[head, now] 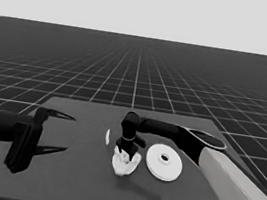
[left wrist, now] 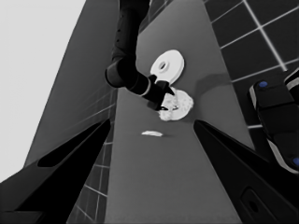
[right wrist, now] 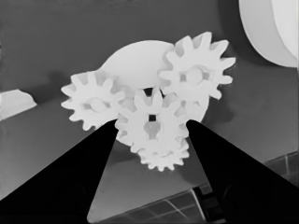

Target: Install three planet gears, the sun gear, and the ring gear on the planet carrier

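The planet carrier, the smaller round part [right wrist: 135, 60], lies mid-table with small gears on it [head: 125, 163]. Three planet gears [right wrist: 96, 105] [right wrist: 196, 74] [right wrist: 163, 156] sit around a centre gear, the sun gear [right wrist: 152, 116]. My right gripper [head: 127, 150] [right wrist: 152, 125] stands straight over this cluster, its fingers pressed against both sides of the sun gear. The ring gear, the larger round part [head: 163, 161] [left wrist: 168, 65], lies flat just right of the cluster. My left gripper [head: 55, 131] [left wrist: 153, 122] waits open over the table's left end, holding nothing.
A thin white piece [head: 108, 136] [left wrist: 152, 134] lies just left of the cluster. The right arm's pale grey part [head: 241, 192] fills the lower right corner. Dark machinery with blue lights [left wrist: 275, 116] shows past the table's edge.
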Tool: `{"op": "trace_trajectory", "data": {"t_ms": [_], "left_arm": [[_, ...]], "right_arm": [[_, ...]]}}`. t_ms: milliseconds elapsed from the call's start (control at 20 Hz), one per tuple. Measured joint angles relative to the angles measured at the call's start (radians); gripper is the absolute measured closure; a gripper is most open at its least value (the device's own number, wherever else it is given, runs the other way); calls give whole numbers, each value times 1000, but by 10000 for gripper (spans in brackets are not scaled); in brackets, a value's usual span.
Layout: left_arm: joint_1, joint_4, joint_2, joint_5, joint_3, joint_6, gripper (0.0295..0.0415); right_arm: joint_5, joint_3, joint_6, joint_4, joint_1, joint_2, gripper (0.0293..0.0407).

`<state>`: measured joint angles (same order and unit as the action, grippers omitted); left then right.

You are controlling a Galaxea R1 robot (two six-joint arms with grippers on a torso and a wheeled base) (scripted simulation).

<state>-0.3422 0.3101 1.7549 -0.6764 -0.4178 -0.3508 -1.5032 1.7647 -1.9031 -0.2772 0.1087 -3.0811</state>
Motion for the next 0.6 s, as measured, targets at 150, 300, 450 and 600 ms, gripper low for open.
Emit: {"op": "trace_trajectory", "data": {"t_ms": [150, 300, 450, 600], "left_arm": [[0, 0, 0, 0, 0, 0, 326], [0, 0, 0, 0, 0, 0, 326], [0, 0, 0, 0, 0, 0, 326], [0, 0, 0, 0, 0, 0, 326]], "right_arm": [[0, 0, -31, 0, 0, 0, 390], [0, 0, -63, 0, 0, 0, 390], [0, 0, -94, 0, 0, 0, 390], [0, 0, -126, 0, 0, 0, 390]]}}
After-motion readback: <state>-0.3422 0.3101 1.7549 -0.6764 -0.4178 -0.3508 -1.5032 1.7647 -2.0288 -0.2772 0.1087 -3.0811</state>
